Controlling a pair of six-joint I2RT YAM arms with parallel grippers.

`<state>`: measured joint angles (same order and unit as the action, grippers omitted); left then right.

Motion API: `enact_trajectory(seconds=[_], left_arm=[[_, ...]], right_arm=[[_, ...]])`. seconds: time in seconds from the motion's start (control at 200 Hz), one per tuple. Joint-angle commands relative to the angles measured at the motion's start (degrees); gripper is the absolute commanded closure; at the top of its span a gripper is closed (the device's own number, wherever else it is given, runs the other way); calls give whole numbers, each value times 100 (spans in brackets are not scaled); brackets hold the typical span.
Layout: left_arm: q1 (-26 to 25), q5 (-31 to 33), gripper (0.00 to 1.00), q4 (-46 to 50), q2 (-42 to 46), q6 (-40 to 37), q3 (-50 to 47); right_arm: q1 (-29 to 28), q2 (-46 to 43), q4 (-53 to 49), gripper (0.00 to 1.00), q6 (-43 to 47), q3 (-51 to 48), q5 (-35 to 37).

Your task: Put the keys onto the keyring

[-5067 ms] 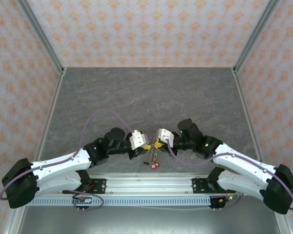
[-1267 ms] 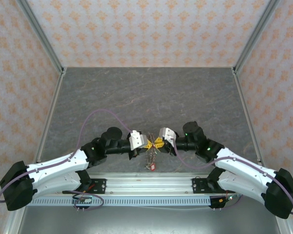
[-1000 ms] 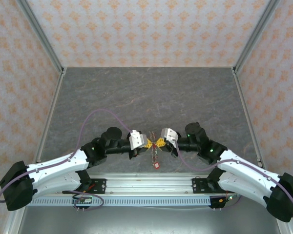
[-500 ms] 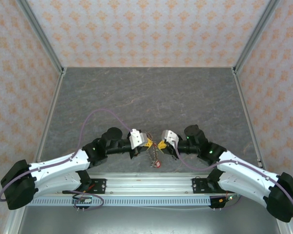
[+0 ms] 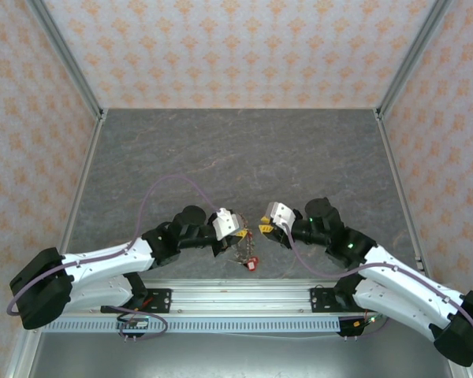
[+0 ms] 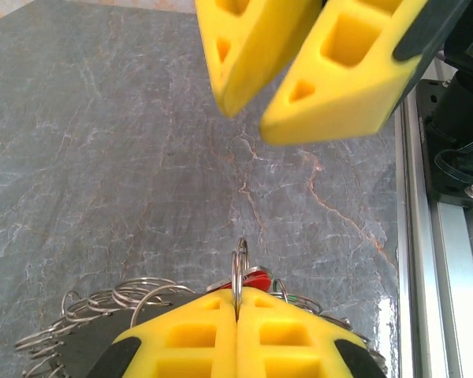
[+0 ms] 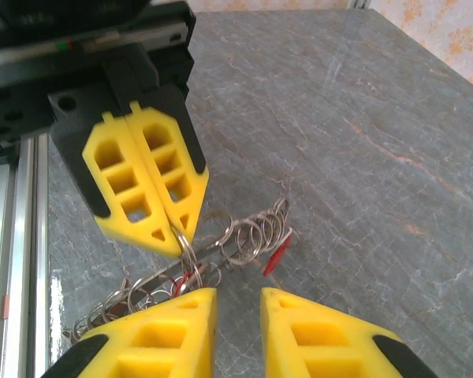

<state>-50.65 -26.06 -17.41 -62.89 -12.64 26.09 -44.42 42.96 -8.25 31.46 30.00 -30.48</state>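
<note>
The keyring [image 7: 256, 231] is a bunch of thin wire rings that hangs just above the grey table. My left gripper [image 5: 238, 231] is shut on one upright ring of it [image 6: 238, 272], pinched edge-on between its yellow fingertips [image 6: 237, 298]. A red key [image 7: 276, 256] dangles from the bunch, also seen as a red key [image 5: 253, 264] below the left gripper from above. My right gripper [image 7: 238, 303] stands open a finger's width apart, with nothing between its fingers, just right of the left one [image 5: 262, 229]. Its yellow tips [image 6: 248, 118] face the left wrist camera.
The grey marbled table [image 5: 236, 157] stretches away behind both grippers. An aluminium rail [image 5: 236, 299] runs along the near edge, close under the hanging bunch. Patterned walls [image 5: 236, 47] enclose the back and sides.
My right gripper has opened and drawn back to the right, away from the left one. The bunch now hangs from the left gripper alone.
</note>
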Motion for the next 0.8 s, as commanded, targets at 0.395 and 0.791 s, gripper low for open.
enact_trajectory(seconds=[0.395, 0.791], left_arm=[[39, -124, 100, -412, -448, -13, 552], [108, -289, 100, -474, -609, 65, 646]], right_arm=[[4, 906, -440, 79, 115, 776, -626], [116, 1158, -822, 76, 467, 791, -68]])
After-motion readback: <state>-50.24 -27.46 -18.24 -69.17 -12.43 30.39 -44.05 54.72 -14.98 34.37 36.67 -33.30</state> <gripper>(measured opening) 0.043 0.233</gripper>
